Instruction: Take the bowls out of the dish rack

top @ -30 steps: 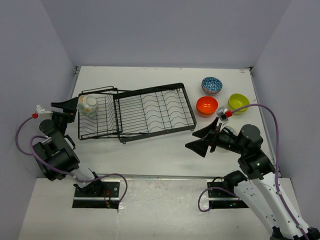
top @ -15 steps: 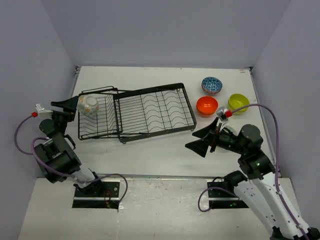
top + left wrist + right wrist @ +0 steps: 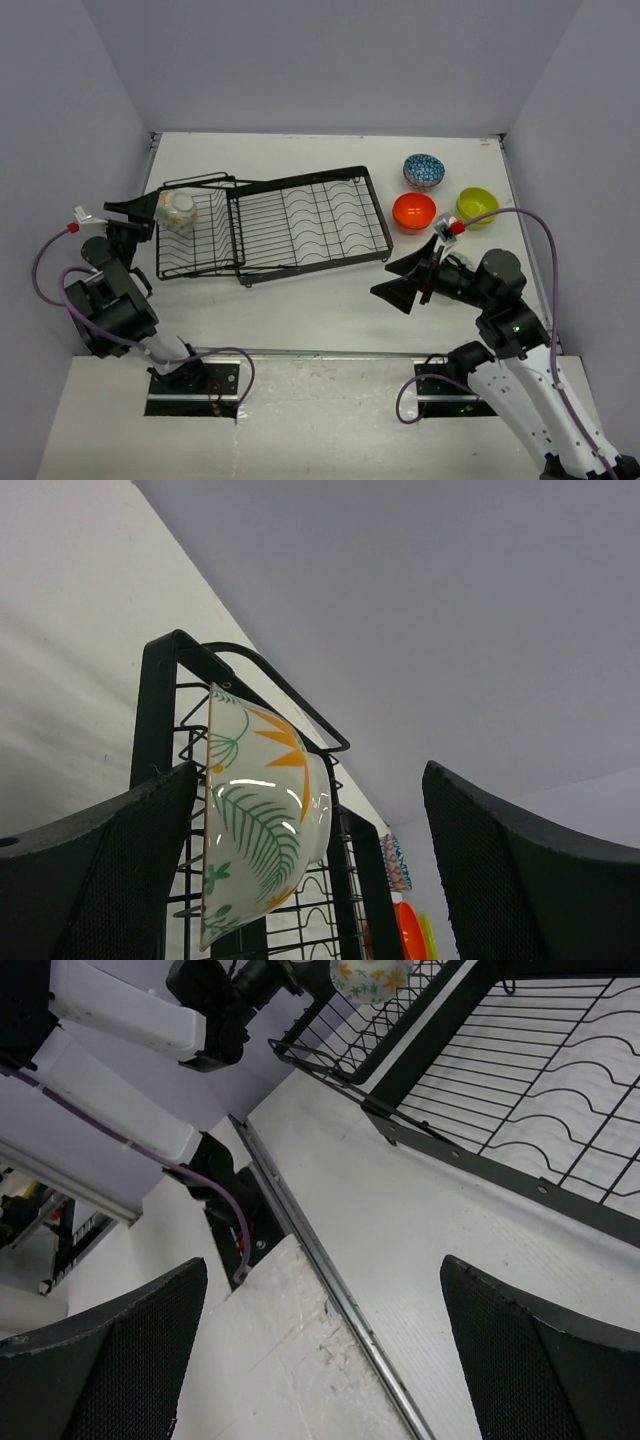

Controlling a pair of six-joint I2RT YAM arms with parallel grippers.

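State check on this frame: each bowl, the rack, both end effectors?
floral bowl, on edge in the rack's small end section
orange bowl, out of the rack, upright
green bowl, out, upright
blue patterned bowl, out, upright
dish rack, main section holds no bowls
left end effector, open, facing the floral bowl
right end effector, open, holding nothing

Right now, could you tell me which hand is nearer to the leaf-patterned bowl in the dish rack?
Left. The left hand is open right beside the leaf-patterned bowl at the left end of the dish rack; the right hand, also open, hovers past the rack's near right corner.
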